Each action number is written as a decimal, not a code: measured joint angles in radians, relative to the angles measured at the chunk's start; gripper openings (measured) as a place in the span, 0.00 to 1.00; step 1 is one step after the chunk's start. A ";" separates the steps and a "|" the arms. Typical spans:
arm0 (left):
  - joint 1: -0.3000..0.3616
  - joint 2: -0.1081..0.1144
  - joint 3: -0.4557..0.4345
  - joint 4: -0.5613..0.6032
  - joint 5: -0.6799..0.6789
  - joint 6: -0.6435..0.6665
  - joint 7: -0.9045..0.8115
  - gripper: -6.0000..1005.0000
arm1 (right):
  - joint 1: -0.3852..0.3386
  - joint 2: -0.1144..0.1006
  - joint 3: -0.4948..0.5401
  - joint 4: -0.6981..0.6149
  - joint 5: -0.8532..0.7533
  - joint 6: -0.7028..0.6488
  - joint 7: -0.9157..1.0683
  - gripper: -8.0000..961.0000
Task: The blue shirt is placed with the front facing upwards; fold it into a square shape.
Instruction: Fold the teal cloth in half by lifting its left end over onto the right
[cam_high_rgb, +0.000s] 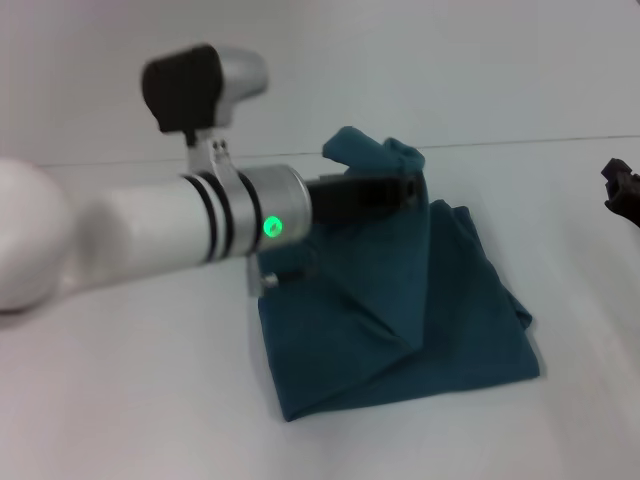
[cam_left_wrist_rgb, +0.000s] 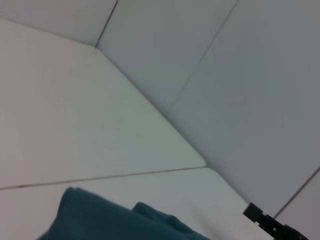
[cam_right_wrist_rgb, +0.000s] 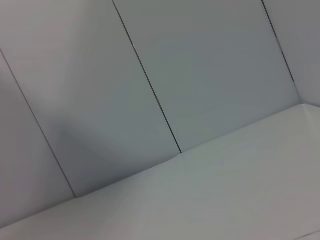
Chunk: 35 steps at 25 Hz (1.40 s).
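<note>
My left arm (cam_high_rgb: 150, 235) reaches in from the left edge of the tabletop (cam_high_rgb: 120, 400), its white forearm stretched across toward the middle, with a green light glowing on the silver wrist ring and a black-and-silver camera housing standing above it. At the end of it, my left gripper (cam_high_rgb: 400, 188) is out over the far part of the blue shirt (cam_high_rgb: 400, 320). A bunch of the teal cloth stands up right around the gripper's dark tip, raised above the rest of the garment, so the claw looks clamped on that cloth, though the fingers themselves are too dark and too buried in fabric for me to make out one by one. From my left wrist, I see the same raised cloth as two teal humps (cam_left_wrist_rgb: 115, 220), with the tabletop and the pale panelled wall (cam_left_wrist_rgb: 240, 100) beyond.

The shirt lies around the middle of the tabletop, a little toward the right, already doubled into a rough four-sided shape. Its near corner points toward the front edge, and diagonal creases run down from the lifted part to the flat layers below. No lettering shows; only plain teal faces up.

At the right edge of the tabletop, well apart from the shirt, my right gripper (cam_high_rgb: 622, 190) shows as a dark tip poking into view. It is shut. My right wrist camera sees only wall panels and bare tabletop.
</note>
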 joint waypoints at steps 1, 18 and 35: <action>-0.009 0.000 0.025 -0.028 -0.038 -0.028 0.024 0.09 | 0.000 0.000 0.000 0.000 0.000 0.001 0.000 0.02; -0.087 0.000 0.255 -0.221 -0.669 -0.113 0.580 0.25 | 0.011 0.000 -0.005 0.000 -0.001 0.024 0.001 0.02; -0.064 0.000 0.222 -0.331 -0.687 -0.224 0.993 0.74 | 0.000 -0.009 -0.005 -0.019 0.000 -0.023 0.056 0.02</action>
